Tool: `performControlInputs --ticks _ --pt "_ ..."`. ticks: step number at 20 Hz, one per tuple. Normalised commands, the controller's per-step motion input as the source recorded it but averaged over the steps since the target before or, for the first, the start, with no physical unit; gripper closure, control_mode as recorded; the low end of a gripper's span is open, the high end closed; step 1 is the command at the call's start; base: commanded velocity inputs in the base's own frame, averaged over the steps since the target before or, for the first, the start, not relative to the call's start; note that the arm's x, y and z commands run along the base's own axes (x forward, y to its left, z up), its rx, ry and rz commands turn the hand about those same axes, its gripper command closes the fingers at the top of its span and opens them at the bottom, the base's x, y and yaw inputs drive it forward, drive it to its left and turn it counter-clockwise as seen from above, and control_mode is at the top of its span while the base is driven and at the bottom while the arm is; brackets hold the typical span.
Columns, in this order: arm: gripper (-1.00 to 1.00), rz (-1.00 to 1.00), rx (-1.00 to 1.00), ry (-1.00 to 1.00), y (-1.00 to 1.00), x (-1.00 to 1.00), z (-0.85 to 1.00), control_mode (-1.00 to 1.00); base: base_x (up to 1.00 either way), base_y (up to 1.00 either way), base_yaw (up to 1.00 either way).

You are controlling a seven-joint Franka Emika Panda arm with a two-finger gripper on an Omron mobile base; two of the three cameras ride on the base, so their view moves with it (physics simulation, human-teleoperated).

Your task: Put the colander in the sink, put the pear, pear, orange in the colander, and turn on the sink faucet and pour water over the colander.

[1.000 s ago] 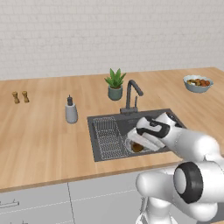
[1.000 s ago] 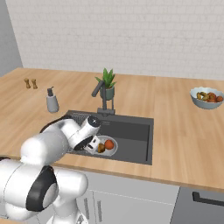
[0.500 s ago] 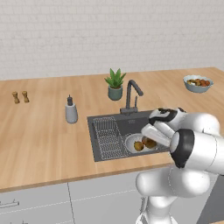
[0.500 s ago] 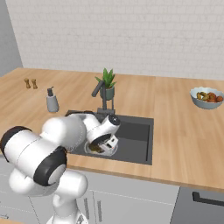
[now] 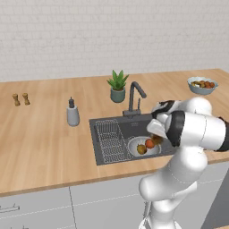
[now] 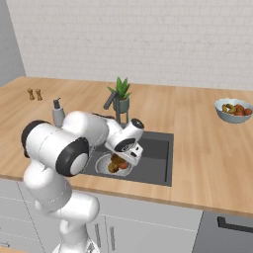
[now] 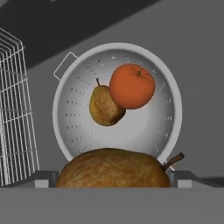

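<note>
Left base view: round silver-grey perforated metal colander (image 5: 144,146) sits inside the dark grey rectangular sink (image 5: 107,123), beside the wire rack (image 5: 111,141), in front of the tall dark faucet (image 5: 134,95).

Right base view: colander holds fruit; arm over the sink.

Hand view: red-orange orange (image 7: 131,86) touches one brown pear (image 7: 104,106) in the colander. Second pear (image 7: 113,168) sits between the wide-spread fingers (image 7: 43,179); contact unclear.

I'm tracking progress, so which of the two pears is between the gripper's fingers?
The big pear at the bottom of the hand view; the other pear lies in the colander against the orange.
</note>
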Motion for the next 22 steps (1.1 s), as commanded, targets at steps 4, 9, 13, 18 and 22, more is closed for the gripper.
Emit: performControlInputs --ticks 4,9,13,18,22 --pt "1.00 0.04 -0.05 0.04 0.00 0.35 -0.28 -1.00 0.00 0.00 0.00" --pt "1.00 0.11 0.00 0.00 0.00 0.41 -0.40 -1.00 0.00 0.00 0.00" --pt "1.00 0.10 0.00 0.00 0.00 0.34 -0.49 -1.00 0.00 0.00 0.00" --pt "1.00 0.05 0.00 0.00 0.00 0.19 -0.36 -1.00 0.00 0.00 0.00" --pt "1.00 0.05 0.00 0.00 0.00 -0.04 -0.04 -1.00 0.00 0.00 0.00"
